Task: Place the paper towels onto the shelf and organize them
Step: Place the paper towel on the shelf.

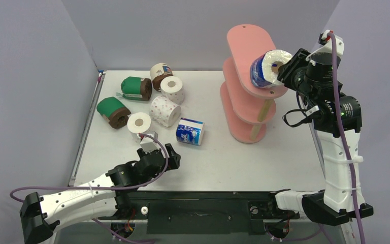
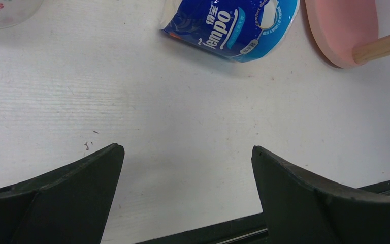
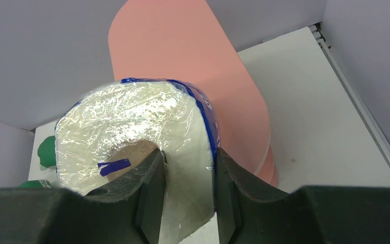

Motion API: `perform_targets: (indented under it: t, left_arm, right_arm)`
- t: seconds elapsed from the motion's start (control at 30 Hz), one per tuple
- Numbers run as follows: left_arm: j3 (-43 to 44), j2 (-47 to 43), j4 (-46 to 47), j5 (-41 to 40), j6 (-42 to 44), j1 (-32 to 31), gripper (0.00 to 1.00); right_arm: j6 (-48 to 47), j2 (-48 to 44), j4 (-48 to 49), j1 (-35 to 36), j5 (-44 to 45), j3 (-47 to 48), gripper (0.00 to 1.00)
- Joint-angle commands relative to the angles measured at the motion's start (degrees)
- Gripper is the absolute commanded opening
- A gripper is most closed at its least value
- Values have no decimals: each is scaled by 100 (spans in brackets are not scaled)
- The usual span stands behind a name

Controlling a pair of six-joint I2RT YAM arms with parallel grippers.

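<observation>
Left gripper (image 2: 185, 148) low over table (image 1: 264, 157), jaws spread wide, facing blue-white roll (image 1: 190, 131) lying on its side; to the right, right gripper (image 3: 188, 157) clamped on second blue-white roll (image 3: 132, 114) at pink shelf (image 1: 249, 46) top board.

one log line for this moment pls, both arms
right gripper: shut on blue-white roll | roll: at top board of shelf | left gripper: open, empty, over table | other rolls: on table

place: lab test cell | signs: plain grey partition walls (image 1: 183, 30); white table (image 1: 264, 168)
</observation>
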Motion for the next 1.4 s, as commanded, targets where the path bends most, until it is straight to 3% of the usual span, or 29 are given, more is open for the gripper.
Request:
perform_targets:
  t: [0.0,0.73,1.1,1.2,1.37]
  left_arm:
    - [247,28,347,185,118,94,97]
    - [62,0,455,450,145,315,97]
    - [53,43,664,726,312,366,97]
    - [53,82,722,767,347,372,97]
    - [89,177,779,835,352,383,97]
  right_arm:
    - [69,-17,428,-72,-45,260,32]
    - [161,118,591,-152,-72,90,52]
    - [78,-454,1056,-91,-79,-422,84]
    - [-275,-881,1471,309,93,-1014,86]
    - [-1470,-1712,2725,1773,1796,-2482,88]
